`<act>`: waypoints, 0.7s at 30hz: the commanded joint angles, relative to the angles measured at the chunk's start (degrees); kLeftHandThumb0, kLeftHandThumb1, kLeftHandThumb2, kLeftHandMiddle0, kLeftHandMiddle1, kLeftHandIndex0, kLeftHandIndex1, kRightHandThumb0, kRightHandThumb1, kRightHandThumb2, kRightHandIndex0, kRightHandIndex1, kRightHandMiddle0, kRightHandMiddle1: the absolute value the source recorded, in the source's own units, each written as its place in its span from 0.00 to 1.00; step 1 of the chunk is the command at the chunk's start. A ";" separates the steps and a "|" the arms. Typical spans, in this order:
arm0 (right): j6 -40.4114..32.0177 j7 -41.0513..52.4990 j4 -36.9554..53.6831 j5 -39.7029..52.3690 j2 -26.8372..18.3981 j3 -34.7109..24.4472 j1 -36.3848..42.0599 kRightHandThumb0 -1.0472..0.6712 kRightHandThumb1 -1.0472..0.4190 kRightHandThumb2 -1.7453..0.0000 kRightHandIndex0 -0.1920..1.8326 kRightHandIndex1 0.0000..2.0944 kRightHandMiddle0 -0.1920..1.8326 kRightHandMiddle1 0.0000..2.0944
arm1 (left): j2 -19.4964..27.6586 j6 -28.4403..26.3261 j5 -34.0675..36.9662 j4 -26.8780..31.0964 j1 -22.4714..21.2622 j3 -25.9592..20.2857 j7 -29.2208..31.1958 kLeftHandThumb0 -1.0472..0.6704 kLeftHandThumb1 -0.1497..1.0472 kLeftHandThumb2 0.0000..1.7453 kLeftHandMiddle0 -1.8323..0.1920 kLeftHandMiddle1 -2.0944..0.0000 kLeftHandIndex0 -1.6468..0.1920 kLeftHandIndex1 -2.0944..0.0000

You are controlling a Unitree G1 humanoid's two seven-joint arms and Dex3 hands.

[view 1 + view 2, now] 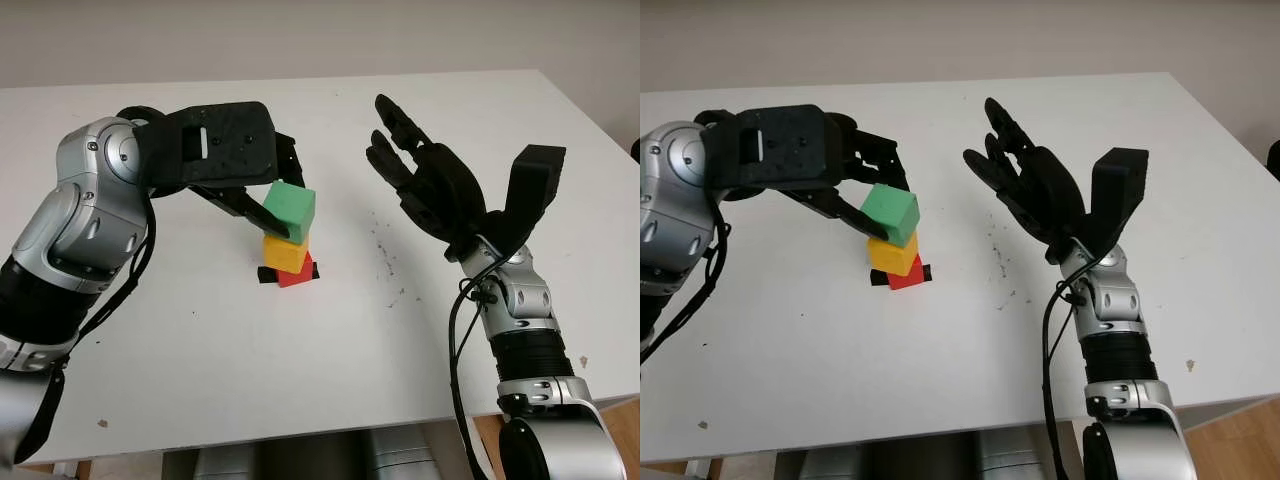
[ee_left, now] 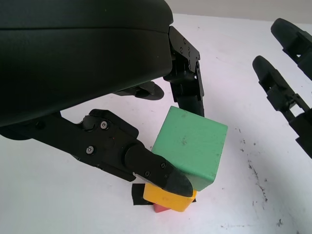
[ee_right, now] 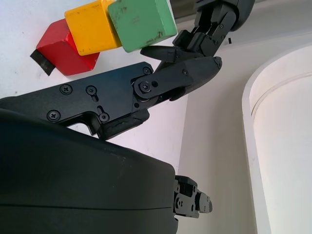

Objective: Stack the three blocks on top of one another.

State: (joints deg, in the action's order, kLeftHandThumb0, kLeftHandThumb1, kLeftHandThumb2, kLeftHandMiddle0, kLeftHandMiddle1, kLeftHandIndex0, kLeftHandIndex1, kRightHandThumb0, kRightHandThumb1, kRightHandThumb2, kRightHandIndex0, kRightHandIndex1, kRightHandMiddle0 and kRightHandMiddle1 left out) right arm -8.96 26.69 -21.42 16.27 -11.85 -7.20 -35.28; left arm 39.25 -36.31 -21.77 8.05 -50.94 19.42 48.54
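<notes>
While the head views look down on three blocks piled near the middle of the white table, one of each colour, the left wrist view shows up close how the top one sits: the green block is tilted on the yellow block, overhanging it, and the red block peeks out beneath, on a small black mark. From the right wrist view the three blocks line up in a row, red, yellow, green, with the left hand's fingertips beside the green one. The left hand reaches in from 9 o'clock of the pile and grips the green block, one finger pressed on its near face and another finger on the far side. The right hand is open, holding nothing, raised above the table at 3 o'clock of the pile, well apart from it. Small dark specks dot the table between pile and right hand.
</notes>
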 commanded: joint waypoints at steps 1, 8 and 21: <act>0.06 0.19 1.01 0.34 -0.15 -0.14 0.16 0.23 0.02 0.97 0.00 0.00 0.08 0.03 | -0.46 -0.81 -0.20 0.07 0.32 -0.79 -0.57 0.37 0.92 0.03 0.72 0.97 0.69 0.20; 0.05 0.23 1.06 0.29 -0.10 -0.04 0.19 0.22 0.02 0.97 0.00 0.00 0.07 0.03 | -0.87 -2.92 -1.78 0.60 0.23 -0.09 -1.48 0.32 0.91 0.03 0.75 0.99 0.72 0.28; 0.37 0.24 0.46 0.06 -0.07 -0.07 -0.06 0.22 0.02 0.97 0.00 0.00 0.06 0.02 | -1.49 -4.71 0.05 0.37 0.31 -1.22 -1.77 0.25 0.86 0.03 0.79 0.97 0.78 0.64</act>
State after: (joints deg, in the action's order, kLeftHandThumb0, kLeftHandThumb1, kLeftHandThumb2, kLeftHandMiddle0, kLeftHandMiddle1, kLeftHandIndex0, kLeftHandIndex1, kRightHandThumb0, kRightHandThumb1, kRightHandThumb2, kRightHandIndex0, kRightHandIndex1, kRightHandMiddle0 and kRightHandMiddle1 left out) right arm -8.95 26.91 -21.43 16.18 -11.85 -7.16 -35.28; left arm 37.97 -41.18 -22.00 8.06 -50.94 19.34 47.16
